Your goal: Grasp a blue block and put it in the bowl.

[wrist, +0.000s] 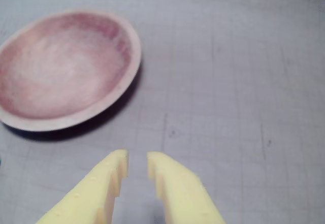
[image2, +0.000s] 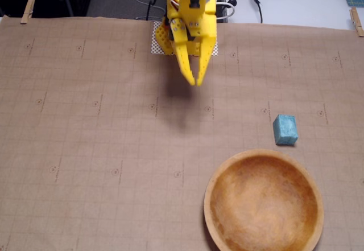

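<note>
Looking through the wrist view first, the yellow gripper (wrist: 137,165) pokes up from the bottom edge with its two toothed fingers only slightly parted, a narrow slot between the tips and nothing in it, so it is empty-handed. The wooden bowl (wrist: 133,56) sits upper left over the grey-looking gridded paper, its left side clipped by the frame, and it holds nothing. No blue block shows here at all; a tiny dark sliver at the far left edge is too small to call. Over to the fixed view, and the picture clears up: the arm hangs above the brown gridded paper (image2: 85,148) near the top centre, gripper (image2: 195,82) pointing down with its tips nearly together and its shadow on the sheet below. The blue block (image2: 285,130) rests on the paper well to the right of the gripper, just beside the upper right rim of the bowl (image2: 213,177), possibly a hair apart. The bowl's lower edge is cut off. This reads as the very start, the reach not yet made. Next move, by my judgement: swing right toward the block, spread the fingers wider than the cube, and descend without nudging it against the rim.
</note>
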Tool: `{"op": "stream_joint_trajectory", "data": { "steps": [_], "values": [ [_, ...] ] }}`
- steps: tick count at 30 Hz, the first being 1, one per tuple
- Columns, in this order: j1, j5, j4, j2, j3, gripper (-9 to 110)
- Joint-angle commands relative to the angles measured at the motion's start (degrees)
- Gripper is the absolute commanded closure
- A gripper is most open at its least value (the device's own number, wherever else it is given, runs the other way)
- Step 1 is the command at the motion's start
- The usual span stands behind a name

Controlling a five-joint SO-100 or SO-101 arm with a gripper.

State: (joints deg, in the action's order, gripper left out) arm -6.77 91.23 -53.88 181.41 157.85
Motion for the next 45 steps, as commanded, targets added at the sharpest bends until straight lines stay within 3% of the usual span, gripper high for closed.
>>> {"op": "stream_joint_trajectory", "data": {
  "steps": [1,19,31,45],
  "values": [
    [-3.43,1.58,0.7,-1.14,-5.19,89],
    [-25.05,2.46,0.7,-1.49,-4.57,65],
    [-35.86,12.04,1.41,-1.58,-0.88,61],
    [-38.06,21.71,0.7,-1.58,-0.79,61]
  ]
}}
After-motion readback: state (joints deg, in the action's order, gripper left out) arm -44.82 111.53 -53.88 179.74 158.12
